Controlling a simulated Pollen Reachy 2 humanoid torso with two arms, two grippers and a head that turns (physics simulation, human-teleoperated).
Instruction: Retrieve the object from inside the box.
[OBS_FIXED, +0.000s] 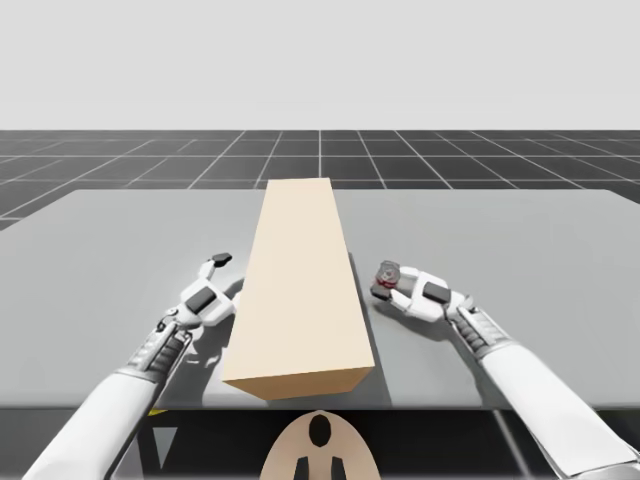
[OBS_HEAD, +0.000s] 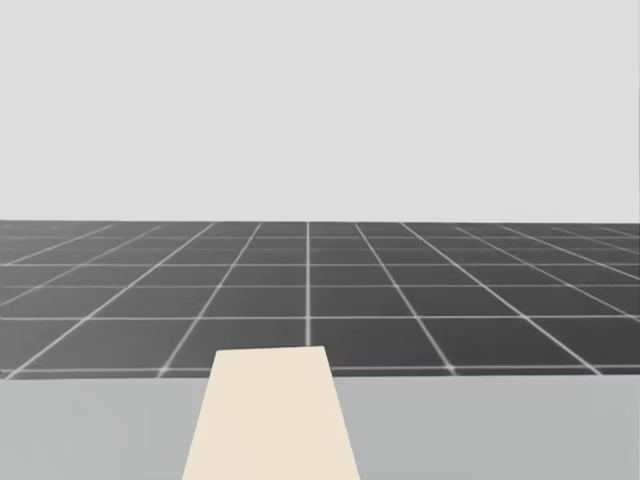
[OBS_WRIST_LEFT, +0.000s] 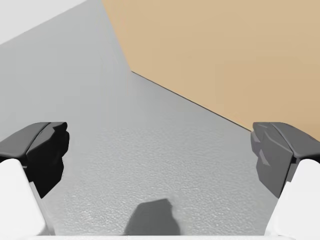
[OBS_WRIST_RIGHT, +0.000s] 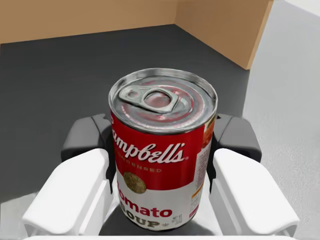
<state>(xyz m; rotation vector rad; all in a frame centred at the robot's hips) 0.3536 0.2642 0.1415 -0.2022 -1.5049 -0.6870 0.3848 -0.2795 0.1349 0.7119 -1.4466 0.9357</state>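
A long tan box (OBS_FIXED: 300, 285) lies down the middle of the grey table, its far end low in the head view (OBS_HEAD: 270, 420). My right gripper (OBS_FIXED: 386, 282) is just to the right of the box, shut on a red and white can (OBS_FIXED: 387, 271) with a silver pull-tab lid. In the right wrist view the can (OBS_WRIST_RIGHT: 162, 150) stands upright between both fingers of the gripper (OBS_WRIST_RIGHT: 160, 145), with the box's dark inside and tan walls (OBS_WRIST_RIGHT: 225, 25) ahead of it. My left gripper (OBS_FIXED: 225, 275) stands open beside the box's left wall (OBS_WRIST_LEFT: 225, 50), holding nothing (OBS_WRIST_LEFT: 160, 155).
The grey table (OBS_FIXED: 520, 240) stretches wide on both sides of the box. A dark gridded floor (OBS_HEAD: 300, 290) lies beyond the table's far edge.
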